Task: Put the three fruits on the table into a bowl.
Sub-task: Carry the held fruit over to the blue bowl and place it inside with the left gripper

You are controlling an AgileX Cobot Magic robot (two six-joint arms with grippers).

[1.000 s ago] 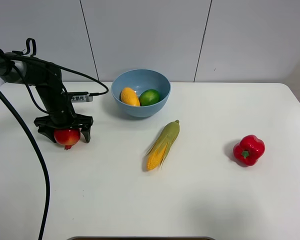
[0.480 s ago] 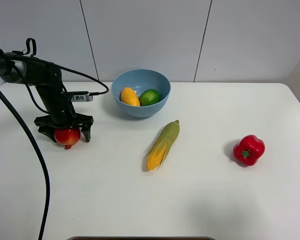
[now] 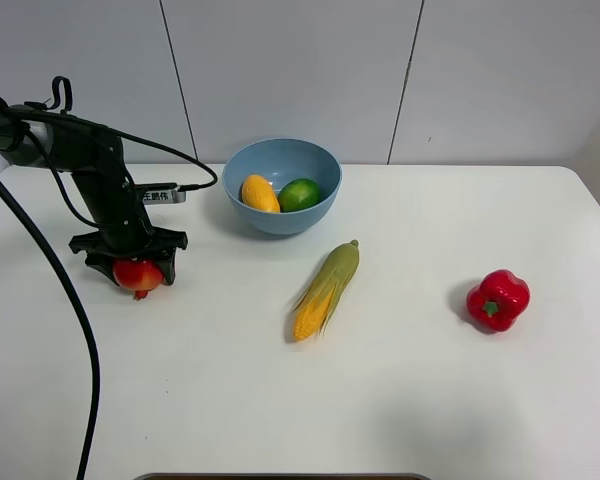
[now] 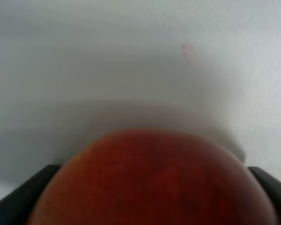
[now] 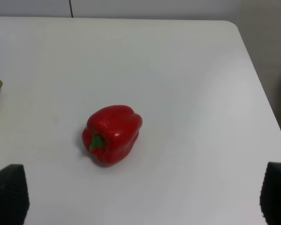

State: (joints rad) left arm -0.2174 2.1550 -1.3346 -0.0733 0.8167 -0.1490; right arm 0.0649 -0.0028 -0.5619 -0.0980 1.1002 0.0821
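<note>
The red pomegranate (image 3: 137,276) sits on the white table (image 3: 400,400) at the left, and my left gripper (image 3: 134,272) comes down over it with both black fingers pressed against its sides. In the left wrist view the pomegranate (image 4: 154,183) fills the space between the fingers (image 4: 18,199), blurred by closeness. The light-blue bowl (image 3: 280,222) stands at the back centre, right of that gripper, holding the yellow-orange mango (image 3: 259,193) and the green lime-like fruit (image 3: 300,194). My right gripper (image 5: 143,194) is open, its fingertips (image 5: 9,194) wide apart above bare table.
A partly husked corn cob (image 3: 327,290) lies slanted in the middle of the table, in front of the bowl. A red bell pepper (image 3: 498,299) rests at the right, also seen as the pepper (image 5: 112,134) ahead of the right gripper. Black cables hang beside the left arm.
The left gripper's fingers have closed in from wide apart onto the pomegranate. The fruit and everything else stay where they were.
</note>
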